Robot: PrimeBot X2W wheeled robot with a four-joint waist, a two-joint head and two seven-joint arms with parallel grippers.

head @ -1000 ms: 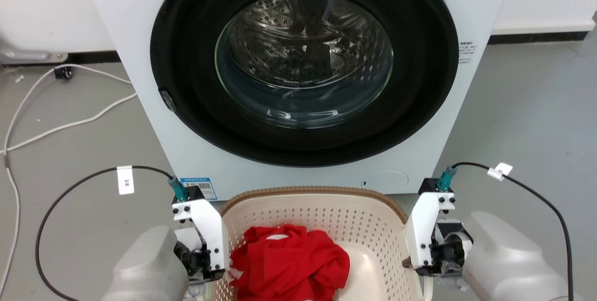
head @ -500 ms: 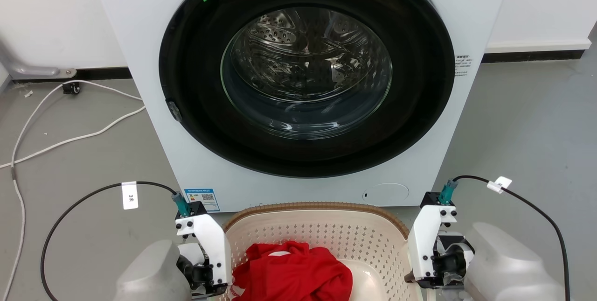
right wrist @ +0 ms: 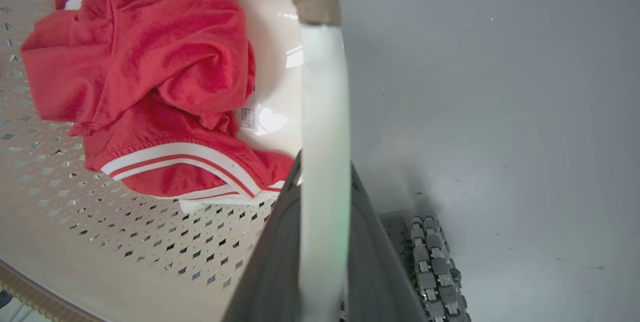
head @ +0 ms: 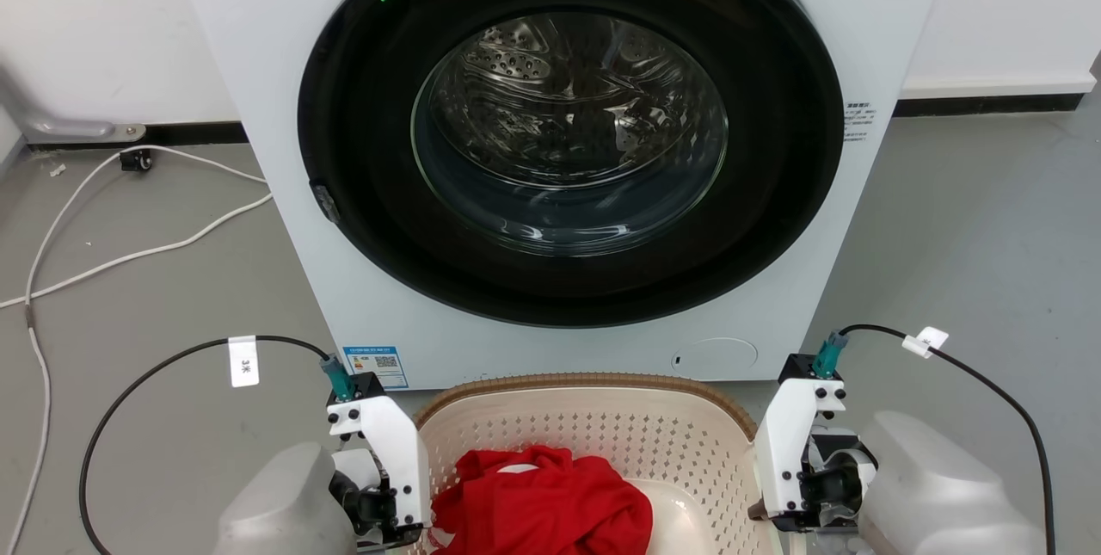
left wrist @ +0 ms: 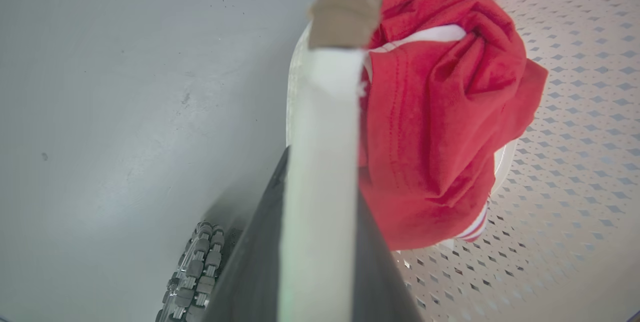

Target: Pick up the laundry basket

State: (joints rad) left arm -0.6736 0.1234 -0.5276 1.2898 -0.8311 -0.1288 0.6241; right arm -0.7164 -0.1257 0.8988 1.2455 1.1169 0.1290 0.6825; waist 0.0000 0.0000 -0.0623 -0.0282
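So the laundry basket (head: 602, 430) has the washing machine (head: 258, 39) right behind it, the round glass door above the basket's far rim. A crumpled red shirt with white trim (head: 550, 508) is lying inside the basket. The left gripper (left wrist: 320, 177) is clamped onto the basket's white left handle (left wrist: 325, 102), one dark finger on each side. The right gripper (right wrist: 325, 167) has the same pinch on the basket's right handle (right wrist: 322, 87). Grey floor (head: 989, 219) all around the basket.
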